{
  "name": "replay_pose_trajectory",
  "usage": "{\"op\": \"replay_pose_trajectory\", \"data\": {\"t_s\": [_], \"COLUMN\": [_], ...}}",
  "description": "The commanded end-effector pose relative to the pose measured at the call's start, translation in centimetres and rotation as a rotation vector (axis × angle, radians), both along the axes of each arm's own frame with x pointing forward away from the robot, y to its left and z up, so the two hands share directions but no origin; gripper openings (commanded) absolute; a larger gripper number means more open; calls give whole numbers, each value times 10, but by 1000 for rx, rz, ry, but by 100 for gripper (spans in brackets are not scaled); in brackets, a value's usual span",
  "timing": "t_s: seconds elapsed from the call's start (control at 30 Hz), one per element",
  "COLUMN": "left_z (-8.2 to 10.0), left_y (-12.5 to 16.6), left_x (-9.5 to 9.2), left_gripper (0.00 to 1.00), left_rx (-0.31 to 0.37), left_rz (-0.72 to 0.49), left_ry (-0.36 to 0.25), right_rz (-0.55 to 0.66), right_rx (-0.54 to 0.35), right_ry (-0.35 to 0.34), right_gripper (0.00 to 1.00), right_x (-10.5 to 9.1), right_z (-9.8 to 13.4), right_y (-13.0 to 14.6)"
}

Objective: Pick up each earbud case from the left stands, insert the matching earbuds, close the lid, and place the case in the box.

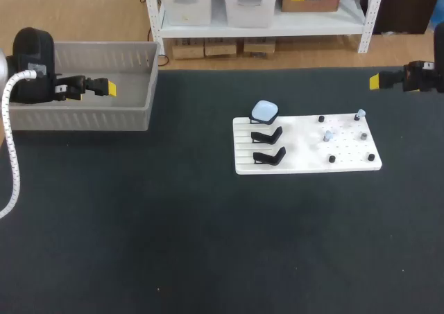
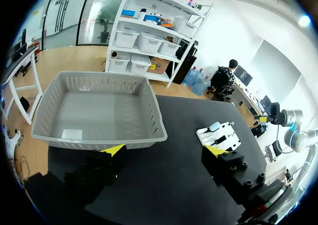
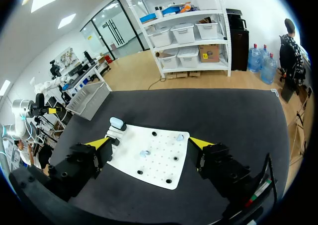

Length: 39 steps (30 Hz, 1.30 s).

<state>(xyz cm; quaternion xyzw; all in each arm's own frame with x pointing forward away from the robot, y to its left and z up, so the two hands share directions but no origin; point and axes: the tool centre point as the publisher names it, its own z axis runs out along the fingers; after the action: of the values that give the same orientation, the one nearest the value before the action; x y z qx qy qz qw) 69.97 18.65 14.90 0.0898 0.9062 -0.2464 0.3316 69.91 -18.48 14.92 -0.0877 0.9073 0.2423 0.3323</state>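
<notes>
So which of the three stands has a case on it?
The rearmost stand: it carries the pale blue case, while the two stands before it are bare.

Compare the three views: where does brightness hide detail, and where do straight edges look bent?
Head view: even light and faint shadows; the white board is so bright that the pale earbuds barely stand out. Left wrist view: the box has a near rim that bows. Right wrist view: the table edge curves, and the board looks skewed.
</notes>
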Motion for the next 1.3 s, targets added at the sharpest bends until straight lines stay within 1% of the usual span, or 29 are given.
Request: {"op": "replay_pose_trajectory", "data": {"t_s": [0.03,0.67,0.7,0.73,0.77,0.8,0.83,0.87,0.9,0.97,1.03,1.17,1.23,1.3], "left_z": [1,1,3,4,7,10,11,13,15,17,19,22,23,23], "left_y": [-1,-1,-2,-4,-5,-6,-7,-9,-10,-13,-17,-28,-34,-41], "left_x": [0,0,0,-1,-2,-2,-2,-4,-3,-1,2,7,9,12], "left_gripper": [100,100,100,100,100,100,100,100,100,100,100,100,100,100], "left_rx": [7,7,-10,-36,-96,-136,-170,-165,-187,-203,-179,-141,-136,-111], "left_rz": [5,5,-20,-54,-83,-123,-187,-219,-270,-346,-384,-516,-586,-658], "left_ry": [5,5,-7,-33,-58,-81,-133,-159,-179,-224,-240,-308,-337,-372], "right_rz": [0,0,0,0,0,0,0,0,0,0,0,0,0,0], "right_rx": [-1,-1,-1,-1,-1,-1,-1,-1,-1,-1,-1,-1,-1,-1], "right_ry": [1,1,1,1,1,1,1,1,1,1,1,1,1,1], "right_gripper": [100,100,100,100,100,100,100,100,100,100,100,100,100,100], "right_x": [0,0,0,0,0,0,0,0,0,0,0,0,0,0], "right_z": [0,0,0,0,0,0,0,0,0,0,0,0,0,0], "right_y": [0,0,0,0,0,0,0,0,0,0,0,0,0,0]}}
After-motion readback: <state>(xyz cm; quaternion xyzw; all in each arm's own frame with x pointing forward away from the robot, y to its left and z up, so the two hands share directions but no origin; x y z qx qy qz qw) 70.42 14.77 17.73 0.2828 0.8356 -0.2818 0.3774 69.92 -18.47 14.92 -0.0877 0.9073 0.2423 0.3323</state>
